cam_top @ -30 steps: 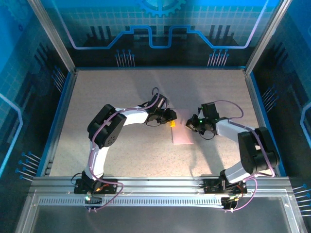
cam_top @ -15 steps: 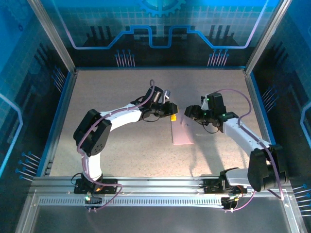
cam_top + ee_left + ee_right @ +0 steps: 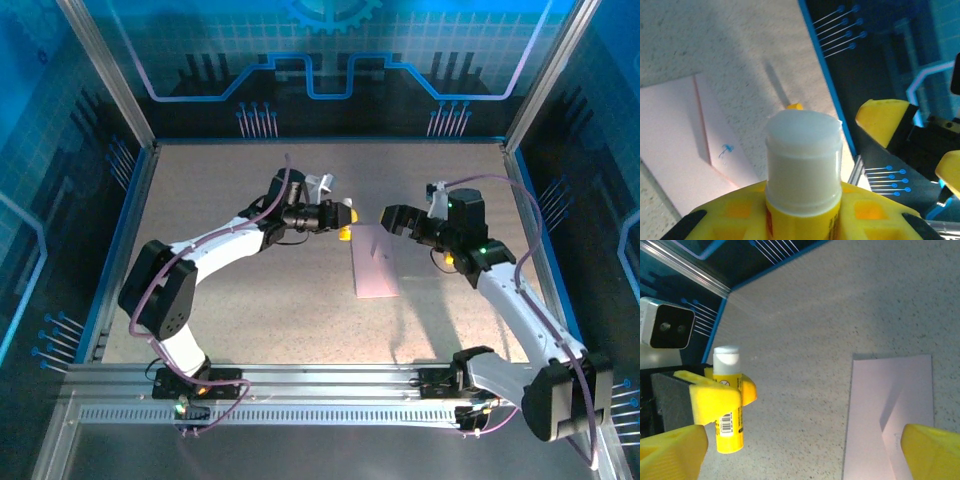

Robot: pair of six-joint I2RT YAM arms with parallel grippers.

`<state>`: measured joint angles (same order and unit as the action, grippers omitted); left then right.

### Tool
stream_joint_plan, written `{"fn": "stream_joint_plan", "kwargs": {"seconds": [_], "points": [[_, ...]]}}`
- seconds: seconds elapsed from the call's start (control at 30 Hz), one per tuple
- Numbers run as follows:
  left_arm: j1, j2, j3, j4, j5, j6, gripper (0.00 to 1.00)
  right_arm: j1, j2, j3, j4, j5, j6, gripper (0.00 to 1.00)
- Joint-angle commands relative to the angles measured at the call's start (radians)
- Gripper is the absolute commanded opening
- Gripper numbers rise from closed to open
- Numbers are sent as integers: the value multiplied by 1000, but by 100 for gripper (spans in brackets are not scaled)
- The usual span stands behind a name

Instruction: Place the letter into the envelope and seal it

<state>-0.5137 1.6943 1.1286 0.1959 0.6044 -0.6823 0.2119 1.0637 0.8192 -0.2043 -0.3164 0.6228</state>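
The pale pink envelope (image 3: 375, 265) lies flat on the table between the two arms, its flap creased and slightly raised (image 3: 890, 410). The letter is out of view. My left gripper (image 3: 343, 215) hovers above the table just left of the envelope's far end, shut on a yellow glue stick (image 3: 803, 160) with a white top. The stick stands upright between the yellow fingers (image 3: 730, 212). My right gripper (image 3: 388, 218) faces it from the right, over the envelope's far end, open with nothing between its fingertips (image 3: 932, 452).
The grainy beige tabletop (image 3: 230, 290) is bounded by blue rails and dark walls on three sides. The left wrist's white camera housing (image 3: 667, 327) shows beside the held glue stick (image 3: 727, 405). An aluminium rail (image 3: 330, 385) runs along the near edge.
The right gripper has opened and lifted. The left gripper has lifted and moved toward the far side with the stick. Both arms stretched out.
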Motion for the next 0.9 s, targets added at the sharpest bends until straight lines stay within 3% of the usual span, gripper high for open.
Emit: {"fn": "stream_joint_plan", "kwargs": {"seconds": [0.0,0.13,0.6,0.87], "points": [[20,-49,-21,170,118,-48,4,-23,-25,-33,73,-55,-23,100],[36,-59,-16,260,183,-97,8,-38,-2,-23,89,-164,-15,100],[57,-120,-27,231,196,-76,8,-41,45,-25,131,-265,0,100],[64,-130,-24,281,210,-102,8,-42,68,-22,218,-406,16,91]]}}
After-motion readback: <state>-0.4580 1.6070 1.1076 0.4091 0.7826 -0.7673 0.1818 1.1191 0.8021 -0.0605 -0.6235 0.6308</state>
